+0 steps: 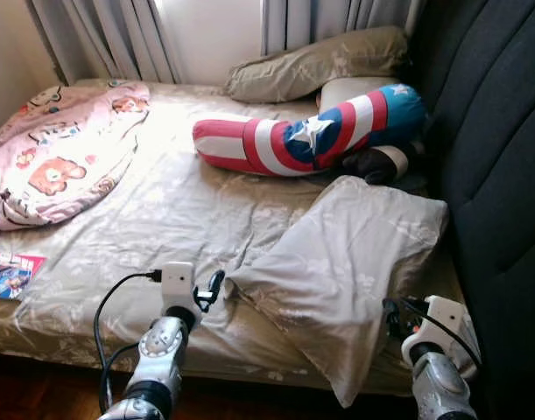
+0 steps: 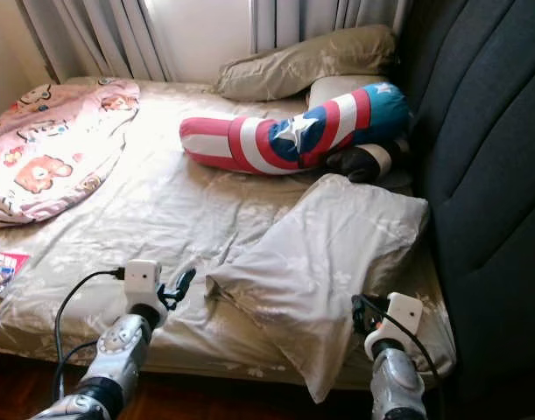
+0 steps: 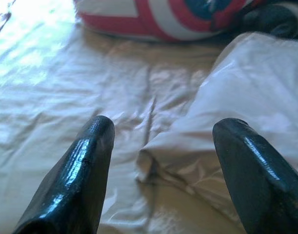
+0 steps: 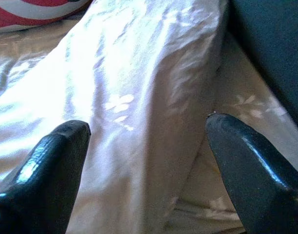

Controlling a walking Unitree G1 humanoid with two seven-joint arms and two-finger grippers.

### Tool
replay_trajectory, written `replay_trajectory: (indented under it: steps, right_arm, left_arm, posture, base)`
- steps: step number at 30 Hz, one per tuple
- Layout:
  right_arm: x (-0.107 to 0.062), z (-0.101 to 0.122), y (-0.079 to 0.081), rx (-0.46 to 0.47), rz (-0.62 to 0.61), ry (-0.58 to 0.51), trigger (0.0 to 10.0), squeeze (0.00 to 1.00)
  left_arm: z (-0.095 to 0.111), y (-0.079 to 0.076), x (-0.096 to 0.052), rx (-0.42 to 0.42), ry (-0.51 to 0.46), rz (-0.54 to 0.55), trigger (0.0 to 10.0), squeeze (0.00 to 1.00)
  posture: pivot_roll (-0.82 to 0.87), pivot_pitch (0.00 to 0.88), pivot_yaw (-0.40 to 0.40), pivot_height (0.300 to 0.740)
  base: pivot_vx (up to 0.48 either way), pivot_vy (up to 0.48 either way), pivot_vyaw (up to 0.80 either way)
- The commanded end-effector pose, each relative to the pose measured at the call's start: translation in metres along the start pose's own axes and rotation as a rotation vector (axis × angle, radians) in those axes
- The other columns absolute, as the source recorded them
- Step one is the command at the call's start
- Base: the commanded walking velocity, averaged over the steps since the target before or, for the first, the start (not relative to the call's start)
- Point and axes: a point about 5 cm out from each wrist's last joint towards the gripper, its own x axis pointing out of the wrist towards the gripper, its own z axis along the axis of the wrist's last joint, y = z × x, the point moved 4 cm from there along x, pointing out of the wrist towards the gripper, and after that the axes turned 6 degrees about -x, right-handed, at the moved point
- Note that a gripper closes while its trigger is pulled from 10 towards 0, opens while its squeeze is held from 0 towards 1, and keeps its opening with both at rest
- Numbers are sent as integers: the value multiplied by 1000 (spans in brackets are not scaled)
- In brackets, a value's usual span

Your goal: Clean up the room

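Between both spread, empty end effectors, left (image 1: 216, 289) and right (image 1: 391, 319): grey pillow (image 1: 346, 271), slanting toward the headboard (image 1: 499, 149), seemingly nearer right.

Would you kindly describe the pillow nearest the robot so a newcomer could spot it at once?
Start at the bed beside the dark padded headboard. Near its front edge, between the left gripper and the right gripper, lies the grey pillow. Unlike the striped star bolster behind it, it is plain and slants diagonally.

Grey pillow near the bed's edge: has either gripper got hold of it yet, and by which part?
Nothing is held. Both sets of jaws stand open: the left gripper faces the grey pillow's near corner, the right gripper its side edge.
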Motion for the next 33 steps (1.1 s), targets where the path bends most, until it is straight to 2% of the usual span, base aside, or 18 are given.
replay_trajectory:
  steps: [1, 4, 5, 6, 10, 11, 15, 17, 20, 23, 28, 33]
  right_arm:
    - [-2, -1, -4, -29, 8, -8, 10000, 0]
    - [-5, -3, -11, -20, 0, -7, 10000, 0]
    - [-6, -2, -13, -48, 2, -19, 10000, 0]
    - [-6, -1, -13, -71, 6, -27, 10000, 0]
    - [-8, 0, -13, -71, 12, -51, 10000, 0]
    - [-10, 2, -11, -55, 16, -87, 10000, 0]
    - [-7, 22, 3, -63, 53, -185, 10000, 0]
    - [-5, 28, 13, -50, 86, -210, 10000, 0]
    - [-5, 32, 20, -51, 100, -229, 10000, 0]
    - [-4, 34, 24, 6, 93, -238, 10000, 0]
    - [-4, 34, 34, 9, 108, -235, 10000, 0]
    - [-6, 38, 41, -36, 142, -264, 10000, 0]
  left_arm:
    - [-3, -2, -4, 11, -8, -14, 10000, 0]
    - [-3, -4, -7, 10, -28, -16, 10000, 0]
    - [-2, -2, -10, 13, -49, -10, 10000, 0]
    - [-1, -1, -11, 16, -57, -5, 10000, 0]
    - [-5, 1, -17, 12, -59, -2, 10000, 0]
    - [-8, 0, -21, 22, -57, -20, 10000, 0]
    - [-4, 0, -21, 4, -72, -10, 10000, 0]
    - [-1, -4, -19, 11, -80, -22, 10000, 0]
    - [1, -5, -21, 14, -91, -31, 10000, 0]
    - [-2, -8, -23, 19, -73, -59, 10000, 0]
    - [1, -8, -20, 17, -77, -72, 10000, 0]
    - [1, -7, -23, 15, -72, -74, 10000, 0]
  posture:
    - [-3, 113, -24, 740]
    - [3, 114, -25, 740]
    - [5, 118, -25, 740]
    - [4, 120, -24, 740]
    - [-8, 119, -36, 740]
    - [4, 124, -45, 740]
    - [23, 137, -63, 740]
    - [48, 146, -56, 740]
    - [25, 147, -38, 740]
    - [9, 136, -27, 740]
    - [9, 119, -17, 740]
    - [5, 109, -12, 740]
  base:
    - [0, 0, 0]
    - [0, 0, 0]
    - [0, 0, 0]
    - [0, 0, 0]
    - [0, 0, 0]
    - [0, 0, 0]
    - [0, 0, 0]
    - [0, 159, 0]
    - [0, 212, 0]
    - [0, 0, 0]
    - [0, 0, 0]
    - [0, 0, 0]
